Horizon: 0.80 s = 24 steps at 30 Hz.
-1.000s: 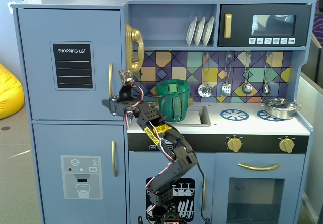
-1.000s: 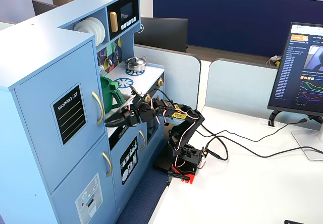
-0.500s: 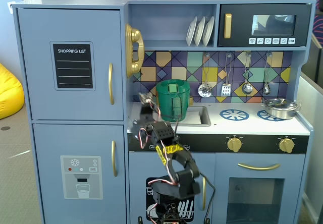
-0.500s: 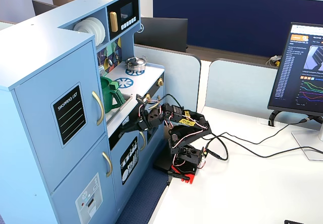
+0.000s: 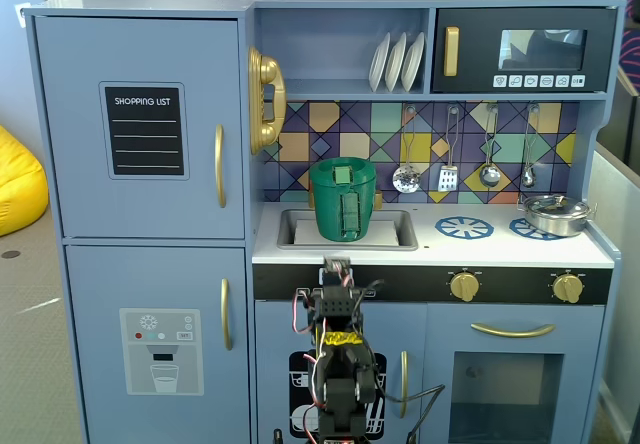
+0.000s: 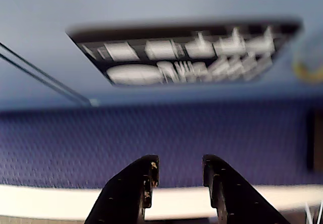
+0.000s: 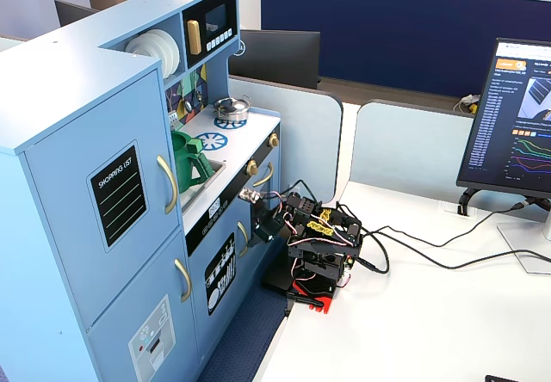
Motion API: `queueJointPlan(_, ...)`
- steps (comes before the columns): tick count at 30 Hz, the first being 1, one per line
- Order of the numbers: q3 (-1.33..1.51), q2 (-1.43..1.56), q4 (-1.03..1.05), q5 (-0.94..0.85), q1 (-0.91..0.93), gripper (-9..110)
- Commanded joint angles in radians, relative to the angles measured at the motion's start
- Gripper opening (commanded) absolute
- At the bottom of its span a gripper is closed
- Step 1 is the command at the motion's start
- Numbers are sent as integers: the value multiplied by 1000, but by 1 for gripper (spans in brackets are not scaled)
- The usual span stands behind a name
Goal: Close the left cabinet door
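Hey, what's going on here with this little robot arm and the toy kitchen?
A small robot arm sits folded low on the white table, facing a blue toy kitchen. Its gripper holds nothing, jaws slightly apart, aimed at the lower cabinet front. The left cabinet door, with the shopping list chalkboard, already looks shut flush in both fixed views. A green pitcher stands in the sink.

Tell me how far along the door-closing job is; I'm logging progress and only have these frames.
Done, by the look of it: the left cabinet door sits flush with the toy kitchen's frame in both fixed views, its gold handle flat to the front. In hand: nothing; the gripper is open and empty in the wrist view, and the arm is folded low, away from the door. Left: nothing visible.
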Motion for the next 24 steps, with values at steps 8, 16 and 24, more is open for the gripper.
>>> queueJointPlan(8, 153, 81, 152, 83, 63, 0)
queueJointPlan(16, 158, 83, 402, 71, 72, 0)
queueJointPlan(24, 158, 83, 402, 67, 74, 4)
